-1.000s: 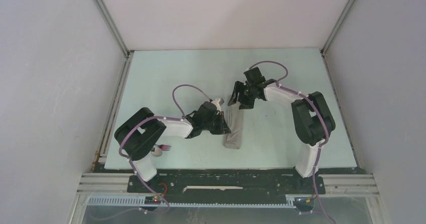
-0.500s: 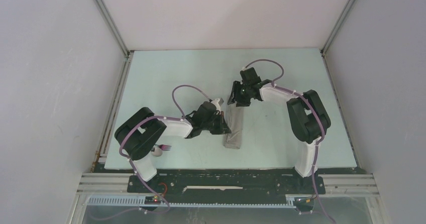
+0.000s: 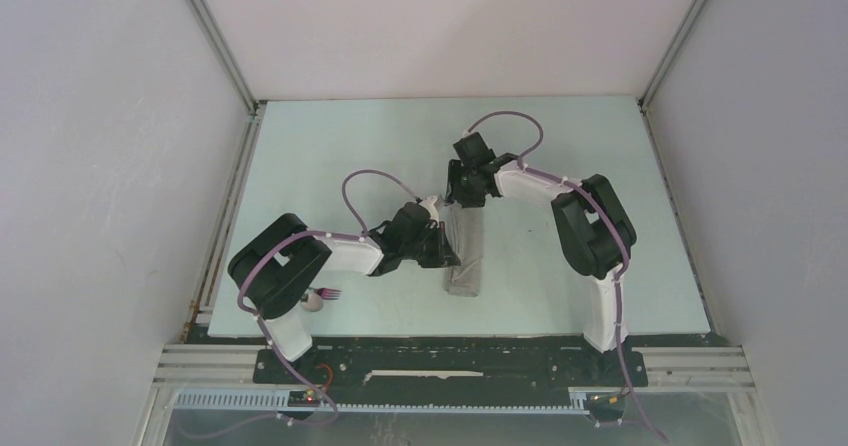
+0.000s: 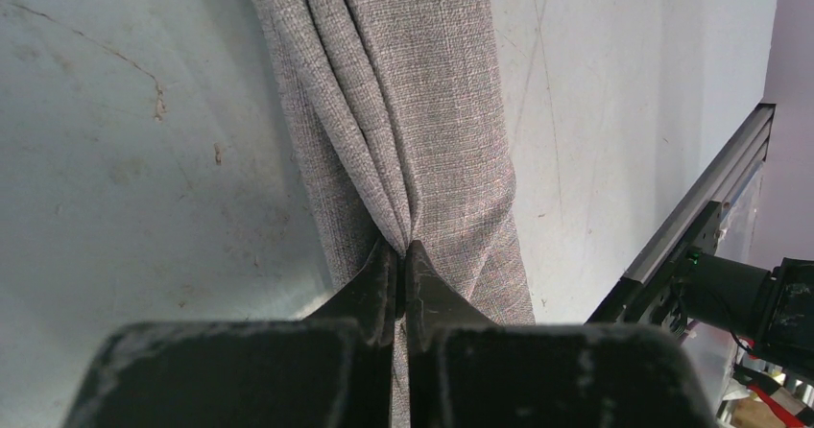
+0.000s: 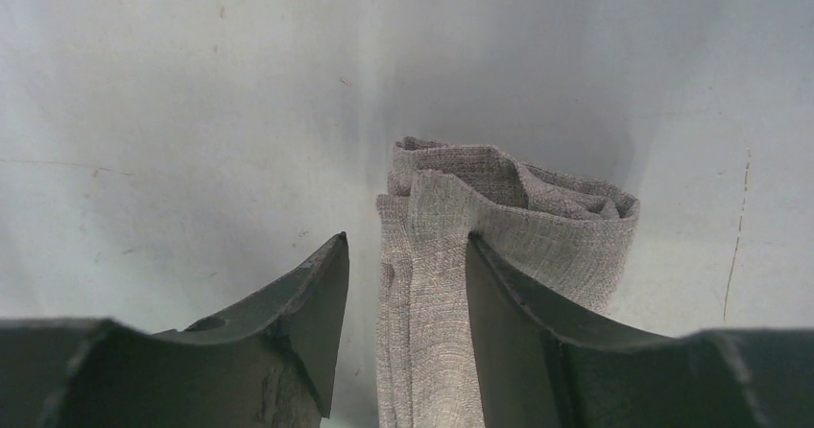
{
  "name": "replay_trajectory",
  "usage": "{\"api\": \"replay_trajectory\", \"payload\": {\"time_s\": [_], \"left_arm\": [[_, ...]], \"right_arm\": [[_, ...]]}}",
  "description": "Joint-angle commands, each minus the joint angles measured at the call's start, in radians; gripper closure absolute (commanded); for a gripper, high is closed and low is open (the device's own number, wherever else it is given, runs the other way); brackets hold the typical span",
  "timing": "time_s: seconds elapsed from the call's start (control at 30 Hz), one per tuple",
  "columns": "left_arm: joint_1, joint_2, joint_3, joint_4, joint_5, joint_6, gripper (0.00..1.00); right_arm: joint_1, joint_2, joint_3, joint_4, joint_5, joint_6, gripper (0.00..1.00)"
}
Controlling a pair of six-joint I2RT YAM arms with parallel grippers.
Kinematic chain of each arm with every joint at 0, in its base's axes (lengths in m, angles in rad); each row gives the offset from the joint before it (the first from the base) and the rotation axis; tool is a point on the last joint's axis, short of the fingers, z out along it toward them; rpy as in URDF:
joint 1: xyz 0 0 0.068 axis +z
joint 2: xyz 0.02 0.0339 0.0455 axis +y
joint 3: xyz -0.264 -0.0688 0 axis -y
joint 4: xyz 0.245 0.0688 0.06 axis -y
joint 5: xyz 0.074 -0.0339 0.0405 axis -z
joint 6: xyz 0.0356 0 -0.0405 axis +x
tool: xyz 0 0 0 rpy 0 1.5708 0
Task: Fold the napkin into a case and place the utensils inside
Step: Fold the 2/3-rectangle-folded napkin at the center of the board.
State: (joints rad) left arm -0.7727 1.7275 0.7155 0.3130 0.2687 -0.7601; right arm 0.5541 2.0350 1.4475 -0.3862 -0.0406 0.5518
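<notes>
From overhead, the soft light-grey cloth napkin [image 3: 464, 258] lies mid-worktop [image 3: 560, 136] as a narrow folded strip running away from the arms, so the case looks largely formed. The small spoon and fork [image 3: 322, 297] with pinkish-purple handles lie at the near left edge beside the left arm's base, well apart from the cloth. Loading them is not yet begun. The left arm reaches low across the worktop with its elbow bent, and the left end effector [image 3: 440, 249] sits at the strip's left edge about midway along. The right arm stretches forward and doubles back leftward, which brings the right end effector [image 3: 463, 194] to the strip's far end.

In the left wrist view, the left end effector [image 4: 401, 255] is pinched tight on a pleat where the cloth's layers converge.

In the right wrist view, the right end effector [image 5: 408, 248] stands partly open, low at the layered end of the strip. One finger is over bare worktop just beside the cloth and the other is over the folds. Whether that second finger presses the fabric or only hangs above it is unclear. My guess is the far end wants tidying before the cutlery goes in.
</notes>
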Motion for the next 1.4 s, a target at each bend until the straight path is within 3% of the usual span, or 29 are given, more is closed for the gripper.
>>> {"api": "replay_trajectory", "payload": {"time_s": [0.0, 0.07, 0.17, 0.3, 0.5, 0.63, 0.83, 1.0, 1.13, 1.23, 1.37], "left_arm": [[0.001, 0.006, -0.021, -0.006, 0.017, -0.003, 1.0], [0.001, 0.003, -0.021, -0.008, 0.02, -0.005, 0.99], [0.003, -0.032, -0.03, -0.015, 0.041, -0.02, 0.77], [0.007, -0.173, -0.054, -0.085, 0.032, -0.011, 0.5], [0.031, -0.239, -0.045, -0.186, 0.01, 0.002, 0.31], [0.041, -0.119, -0.016, -0.133, 0.068, -0.021, 0.27], [0.033, 0.024, -0.061, 0.15, 0.187, -0.179, 0.33], [-0.063, 0.087, -0.07, 0.383, 0.198, -0.36, 0.39], [-0.13, 0.156, -0.061, 0.589, 0.188, -0.518, 0.36], [-0.101, 0.108, -0.172, 0.684, 0.141, -0.534, 0.32], [0.012, -0.108, -0.351, 0.593, 0.099, -0.433, 0.29]], "right_arm": [[0.029, 0.031, 0.04, -0.031, 0.105, -0.031, 0.47], [0.03, 0.038, 0.041, -0.03, 0.109, -0.035, 0.51], [0.028, 0.038, 0.04, -0.031, 0.098, -0.042, 0.52], [0.009, 0.024, 0.04, -0.038, -0.002, -0.049, 0.48], [-0.018, -0.045, 0.037, -0.079, -0.131, -0.031, 0.38], [-0.042, -0.107, 0.019, -0.101, -0.195, -0.028, 0.33], [-0.103, -0.187, -0.065, -0.102, -0.278, -0.044, 0.3], [-0.133, -0.229, -0.131, -0.115, -0.287, -0.09, 0.29], [-0.134, -0.255, -0.161, -0.144, -0.247, -0.159, 0.3], [-0.125, -0.277, -0.184, -0.145, -0.239, -0.235, 0.32], [-0.085, -0.28, -0.189, -0.118, -0.212, -0.341, 0.38]]}}
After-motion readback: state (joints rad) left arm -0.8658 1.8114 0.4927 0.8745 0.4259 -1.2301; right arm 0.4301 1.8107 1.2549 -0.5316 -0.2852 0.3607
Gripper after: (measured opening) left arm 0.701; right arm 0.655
